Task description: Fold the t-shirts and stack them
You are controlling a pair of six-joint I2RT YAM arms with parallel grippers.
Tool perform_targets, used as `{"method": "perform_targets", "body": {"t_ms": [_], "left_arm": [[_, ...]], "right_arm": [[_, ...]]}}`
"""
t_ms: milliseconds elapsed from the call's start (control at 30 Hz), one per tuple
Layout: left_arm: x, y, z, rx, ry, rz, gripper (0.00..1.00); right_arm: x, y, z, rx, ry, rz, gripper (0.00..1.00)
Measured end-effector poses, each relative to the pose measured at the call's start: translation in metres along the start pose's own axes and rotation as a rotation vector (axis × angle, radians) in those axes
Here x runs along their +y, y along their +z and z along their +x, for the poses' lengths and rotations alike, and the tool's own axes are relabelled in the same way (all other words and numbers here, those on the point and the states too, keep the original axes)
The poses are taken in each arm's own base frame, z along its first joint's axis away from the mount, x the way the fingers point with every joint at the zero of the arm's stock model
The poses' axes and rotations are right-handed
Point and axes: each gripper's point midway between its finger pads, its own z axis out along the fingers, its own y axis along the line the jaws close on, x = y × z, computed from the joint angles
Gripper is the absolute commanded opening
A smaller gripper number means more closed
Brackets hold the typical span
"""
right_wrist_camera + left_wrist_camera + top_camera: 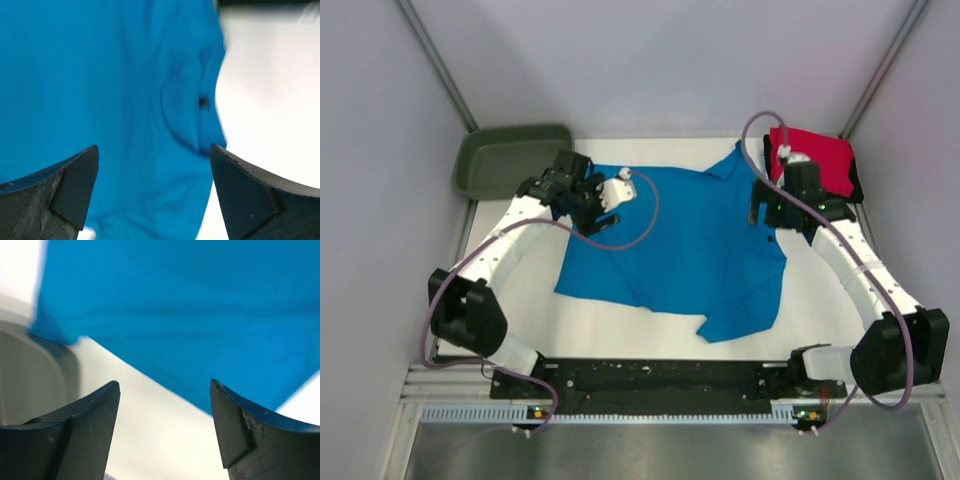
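**Turquoise tee flat out, both arms empty-handed**

The turquoise shirt (680, 240) lies spread across the middle of the white desk (815, 300), its collar towards the far right and one sleeve trailing at the near edge. The folded red shirt (815, 160) sits in the far right corner, just beside that collar. The left fingers (97, 412) hover over the shirt's far left edge, spread wide and gripping nothing. The right fingers (75, 177) hang above the collar side, gaping and empty too. The olive tub (510, 160) waits far left.
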Motion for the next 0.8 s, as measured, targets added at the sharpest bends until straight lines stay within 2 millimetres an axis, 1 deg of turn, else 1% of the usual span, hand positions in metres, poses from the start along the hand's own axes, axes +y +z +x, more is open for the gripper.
{"method": "perform_targets", "body": {"t_ms": [33, 67, 133, 167, 200, 233, 300, 333, 367, 433, 533, 600, 633, 667, 733, 767, 800], "left_arm": [[-0.017, -0.006, 0.021, 0.035, 0.026, 0.024, 0.78], [-0.030, -0.009, 0.038, 0.067, 0.043, 0.046, 0.78], [-0.063, -0.011, 0.080, 0.158, 0.078, 0.112, 0.79], [-0.078, -0.010, 0.101, 0.204, 0.091, 0.146, 0.80], [-0.092, -0.008, 0.119, 0.242, 0.102, 0.178, 0.80], [-0.108, -0.004, 0.141, 0.292, 0.119, 0.214, 0.81], [-0.132, 0.002, 0.174, 0.363, 0.145, 0.266, 0.82], [-0.140, 0.004, 0.186, 0.388, 0.160, 0.282, 0.82], [-0.145, 0.006, 0.195, 0.404, 0.172, 0.289, 0.82], [-0.148, 0.011, 0.205, 0.418, 0.198, 0.276, 0.82], [-0.130, 0.016, 0.201, 0.405, 0.235, 0.197, 0.79], [-0.119, 0.020, 0.198, 0.395, 0.247, 0.144, 0.74], [-0.115, 0.022, 0.196, 0.390, 0.250, 0.121, 0.65], [-0.111, 0.024, 0.195, 0.384, 0.252, 0.103, 0.50], [-0.108, 0.027, 0.194, 0.377, 0.241, 0.083, 0.11], [-0.109, 0.029, 0.194, 0.371, 0.234, 0.087, 0.00], [-0.112, 0.029, 0.194, 0.369, 0.224, 0.093, 0.00]], "right_arm": [[-0.003, -0.002, 0.033, 0.073, -0.003, 0.013, 0.87], [-0.005, -0.003, 0.059, 0.134, -0.004, 0.024, 0.85], [-0.013, -0.007, 0.120, 0.281, 0.006, 0.053, 0.84], [-0.017, -0.012, 0.146, 0.342, 0.013, 0.067, 0.83], [-0.020, -0.017, 0.167, 0.388, 0.021, 0.078, 0.82], [-0.024, -0.023, 0.187, 0.427, 0.038, 0.092, 0.81], [-0.030, -0.034, 0.215, 0.473, 0.069, 0.111, 0.82], [-0.030, -0.039, 0.224, 0.489, 0.080, 0.119, 0.82], [-0.028, -0.041, 0.228, 0.501, 0.083, 0.120, 0.83], [-0.021, -0.040, 0.228, 0.494, 0.105, 0.109, 0.83], [-0.014, -0.035, 0.226, 0.481, 0.155, 0.101, 0.84], [-0.013, -0.034, 0.233, 0.491, 0.189, 0.110, 0.88], [-0.013, -0.035, 0.238, 0.507, 0.207, 0.117, 0.90], [-0.013, -0.037, 0.244, 0.524, 0.227, 0.124, 0.91], [-0.012, -0.043, 0.254, 0.552, 0.250, 0.134, 0.91], [-0.011, -0.046, 0.258, 0.559, 0.257, 0.132, 0.92], [-0.009, -0.049, 0.260, 0.564, 0.270, 0.130, 0.94]]}}
